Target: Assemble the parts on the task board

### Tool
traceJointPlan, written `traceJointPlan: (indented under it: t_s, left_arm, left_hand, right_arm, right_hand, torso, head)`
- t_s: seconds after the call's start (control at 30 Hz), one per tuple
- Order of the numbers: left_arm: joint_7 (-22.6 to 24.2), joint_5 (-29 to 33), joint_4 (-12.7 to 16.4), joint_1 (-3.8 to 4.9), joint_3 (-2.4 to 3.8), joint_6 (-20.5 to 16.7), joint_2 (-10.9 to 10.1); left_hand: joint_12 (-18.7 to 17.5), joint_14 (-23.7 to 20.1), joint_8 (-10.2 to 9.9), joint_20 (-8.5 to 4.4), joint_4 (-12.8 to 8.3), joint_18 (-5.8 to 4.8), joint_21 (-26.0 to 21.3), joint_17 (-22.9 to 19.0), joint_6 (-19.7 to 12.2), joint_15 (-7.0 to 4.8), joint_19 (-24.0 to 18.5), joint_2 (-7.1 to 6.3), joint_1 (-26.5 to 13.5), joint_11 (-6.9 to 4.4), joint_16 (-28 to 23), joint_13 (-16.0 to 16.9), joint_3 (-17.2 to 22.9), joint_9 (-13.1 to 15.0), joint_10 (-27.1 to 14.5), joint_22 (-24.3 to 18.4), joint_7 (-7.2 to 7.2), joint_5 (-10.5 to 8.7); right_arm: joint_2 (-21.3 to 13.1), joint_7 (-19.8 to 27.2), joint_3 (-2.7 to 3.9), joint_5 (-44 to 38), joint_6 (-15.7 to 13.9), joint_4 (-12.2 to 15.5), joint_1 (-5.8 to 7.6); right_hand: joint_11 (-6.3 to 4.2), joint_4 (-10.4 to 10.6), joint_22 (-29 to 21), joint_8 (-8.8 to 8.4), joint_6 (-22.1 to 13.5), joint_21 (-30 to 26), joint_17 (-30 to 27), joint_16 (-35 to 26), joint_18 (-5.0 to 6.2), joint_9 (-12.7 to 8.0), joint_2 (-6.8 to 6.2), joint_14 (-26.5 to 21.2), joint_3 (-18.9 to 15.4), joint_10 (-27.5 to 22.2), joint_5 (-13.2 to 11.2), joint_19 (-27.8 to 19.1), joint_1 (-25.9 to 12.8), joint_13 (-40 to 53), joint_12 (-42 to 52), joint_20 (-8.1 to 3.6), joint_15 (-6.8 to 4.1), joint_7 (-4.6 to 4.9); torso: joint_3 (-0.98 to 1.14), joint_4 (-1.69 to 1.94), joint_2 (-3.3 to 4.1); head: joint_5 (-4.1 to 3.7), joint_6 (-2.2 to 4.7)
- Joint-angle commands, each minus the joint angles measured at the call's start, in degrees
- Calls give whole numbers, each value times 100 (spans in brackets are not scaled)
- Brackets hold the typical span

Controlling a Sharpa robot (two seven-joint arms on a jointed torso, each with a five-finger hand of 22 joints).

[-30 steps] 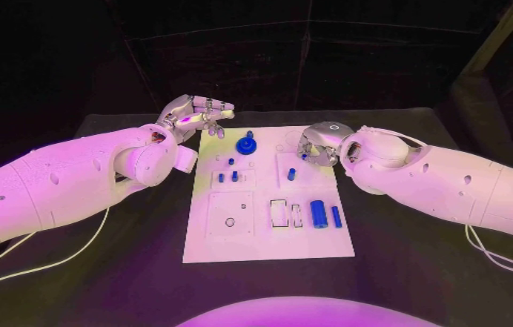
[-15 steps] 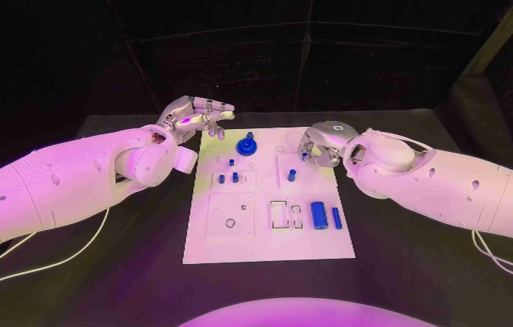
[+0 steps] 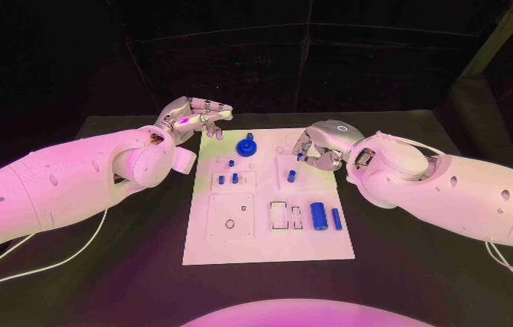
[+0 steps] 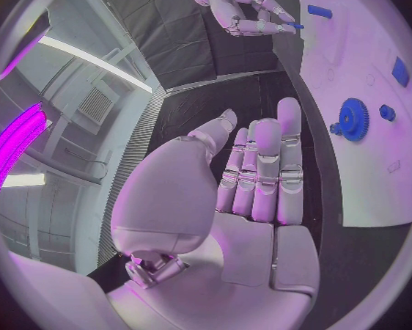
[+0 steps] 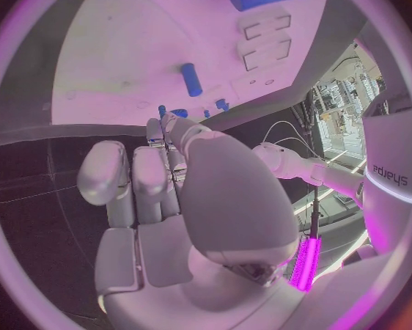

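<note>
The white task board (image 3: 267,234) lies mid-table. A blue gear (image 3: 247,146) stands near its far edge, with small blue pegs (image 3: 227,177) on the left and one peg (image 3: 290,175) in the middle. A blue cylinder (image 3: 319,214) and a thin blue bar (image 3: 336,217) lie at the near right. My right hand (image 3: 319,149) hovers over the board's far right part; in the left wrist view it (image 4: 238,7) pinches a small blue peg (image 4: 296,26) at its fingertips. My left hand (image 3: 198,116) hangs off the board's far left corner, holding nothing, fingers straight (image 4: 261,172).
The black table (image 3: 118,245) surrounds the board on all sides. A white cable (image 3: 64,256) runs under my left arm. Rectangular slots (image 3: 279,214) and a recessed square plate (image 3: 231,214) mark the board's near half.
My right forearm has shifted slightly toward the near side, and the hand has risen a little over the board's far right. The left hand has stayed put.
</note>
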Motion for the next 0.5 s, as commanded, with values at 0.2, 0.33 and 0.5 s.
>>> traceJointPlan:
  t_s: [0.2, 0.33, 0.5]
  left_arm:
    - [109, 29, 10, 8, 6, 33, -3]
    - [119, 29, 12, 9, 6, 24, 0]
    - [117, 29, 28, 10, 7, 20, 10]
  left_hand:
    - [45, -41, 38, 26, 22, 113, -53, -11, -41, 17, -12, 0, -70, -3, -24, 19, -80, -8, -54, -23, 0, 9]
    - [45, -41, 38, 26, 22, 113, -53, -11, -41, 17, -12, 0, -70, -3, -24, 19, -80, -8, -54, -23, 0, 9]
    - [53, -40, 41, 27, 28, 114, -58, -9, -44, 17, -10, 2, -73, -4, -20, 22, -92, -8, -59, -27, -1, 9]
  right_arm:
    - [74, 145, 12, 137, -639, 448, 14]
    - [201, 261, 11, 130, -710, 548, 12]
    - [489, 336, 3, 129, -561, 451, -31]
  right_hand:
    - [2, -46, -4, -26, 18, 32, 5, 42, -49, 0, -3, 106, 97, 34, 99, 34, -70, 9, -43, 3, -38, 6]
    - [6, -75, 1, -33, 13, 35, 13, 49, -50, -2, -10, 103, 126, 31, 120, 34, -86, 9, -52, 4, -36, 11]
    - [9, -87, -7, -35, 11, 32, 16, 53, -48, -3, -17, 103, 135, 30, 123, 30, -99, 10, -57, 5, -34, 15]
  torso:
    - [-1, 8, 5]
    - [-4, 2, 4]
    - [-16, 10, 10]
  head:
    - [104, -18]
    - [188, -46]
    - [295, -89]
